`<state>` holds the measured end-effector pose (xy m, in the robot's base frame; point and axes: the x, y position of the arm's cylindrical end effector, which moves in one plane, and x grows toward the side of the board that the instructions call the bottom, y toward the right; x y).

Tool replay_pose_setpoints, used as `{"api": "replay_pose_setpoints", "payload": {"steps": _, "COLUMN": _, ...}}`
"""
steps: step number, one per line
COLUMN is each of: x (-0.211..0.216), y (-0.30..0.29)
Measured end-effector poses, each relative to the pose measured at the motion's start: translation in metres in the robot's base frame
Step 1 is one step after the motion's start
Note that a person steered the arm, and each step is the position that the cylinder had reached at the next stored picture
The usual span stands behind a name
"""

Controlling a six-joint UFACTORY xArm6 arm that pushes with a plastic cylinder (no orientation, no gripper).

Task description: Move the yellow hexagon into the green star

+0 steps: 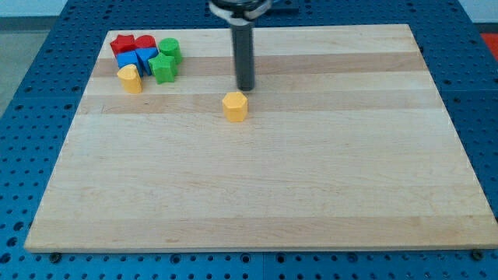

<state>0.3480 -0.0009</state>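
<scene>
The yellow hexagon (235,106) lies alone on the wooden board (257,187), a little above the middle and left of centre. The green star (163,68) sits in a cluster at the view's top left. My tip (246,88) is just above and slightly right of the yellow hexagon, very close to it; I cannot tell if they touch. The rod rises straight up to the view's top edge.
Clustered with the green star at the top left are a red star-like block (122,43), a red round block (145,43), a green round block (170,50), two blue blocks (137,60) and a second yellow block (130,78).
</scene>
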Motion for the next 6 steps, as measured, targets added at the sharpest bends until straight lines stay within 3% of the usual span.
{"api": "replay_pose_setpoints", "payload": {"steps": 1, "x": 0.061, "y": 0.025}}
{"api": "replay_pose_setpoints", "payload": {"steps": 3, "x": 0.030, "y": -0.114}}
{"api": "replay_pose_setpoints", "payload": {"steps": 4, "x": 0.056, "y": -0.094}}
{"api": "replay_pose_setpoints", "payload": {"steps": 6, "x": 0.094, "y": -0.122}}
